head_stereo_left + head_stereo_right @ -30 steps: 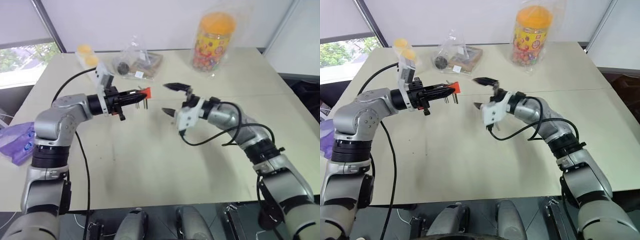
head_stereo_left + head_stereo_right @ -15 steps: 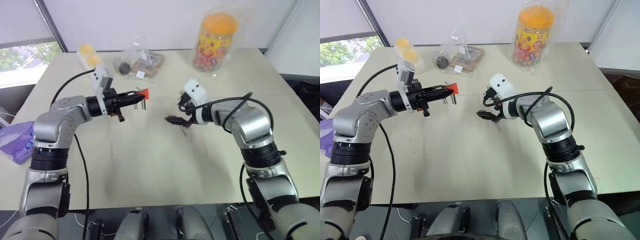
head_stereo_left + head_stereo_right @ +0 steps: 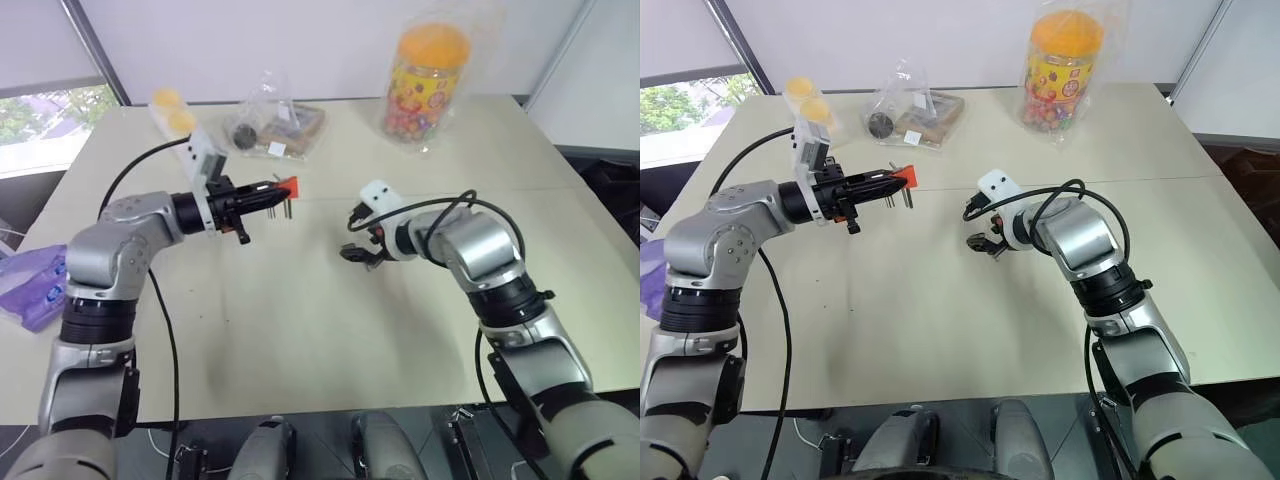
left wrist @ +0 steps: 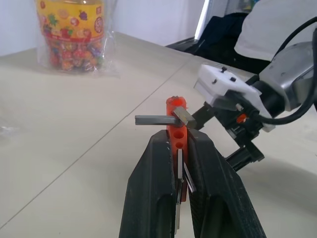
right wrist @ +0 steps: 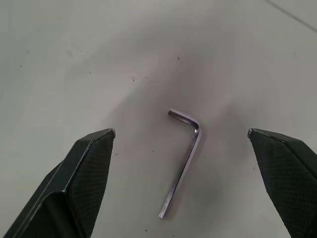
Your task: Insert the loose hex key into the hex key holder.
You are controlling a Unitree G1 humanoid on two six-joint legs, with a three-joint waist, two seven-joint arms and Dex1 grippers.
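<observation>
Grey metal, thin and flat: the key (image 5: 184, 161) lies on the table (image 3: 300, 330) between your right pincer's (image 5: 183, 144) spread fingers, so closing may skid it away (little to bite). The left pincer (image 4: 177, 163) clamps the holder (image 4: 176, 130) aloft.

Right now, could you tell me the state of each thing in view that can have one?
Loose hex key: lying flat on the table, ungripped, between the right gripper's fingers.
Hex key holder: clamped in the left gripper, off the table, one key swung out sideways.
Left gripper: shut on the holder.
Right gripper: open wide, over the key.
Candy jar: upright, lid on, bagged.
</observation>
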